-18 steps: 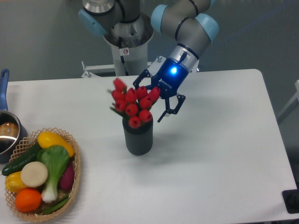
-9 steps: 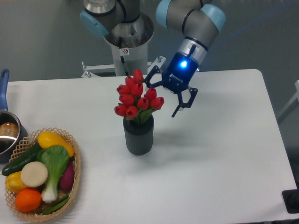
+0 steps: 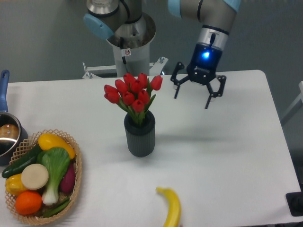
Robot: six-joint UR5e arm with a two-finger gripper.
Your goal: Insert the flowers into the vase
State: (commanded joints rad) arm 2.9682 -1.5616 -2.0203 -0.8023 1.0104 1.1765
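Flowers (image 3: 131,93) in vase (image 3: 139,135); banana (image 3: 171,206), basket (image 3: 76,175) nearby.

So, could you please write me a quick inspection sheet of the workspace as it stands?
Surface: white table, no spills seen.
Job's things: flowers stand upright in the vase.
Clutter: basket of vegetables at the left front; pot at the left edge; banana at the front edge.
Grippers: gripper open, empty, clear of the flowers.
Cables: black cable at the robot base behind the table.
Surroundings: robot base behind the table; grey wall.
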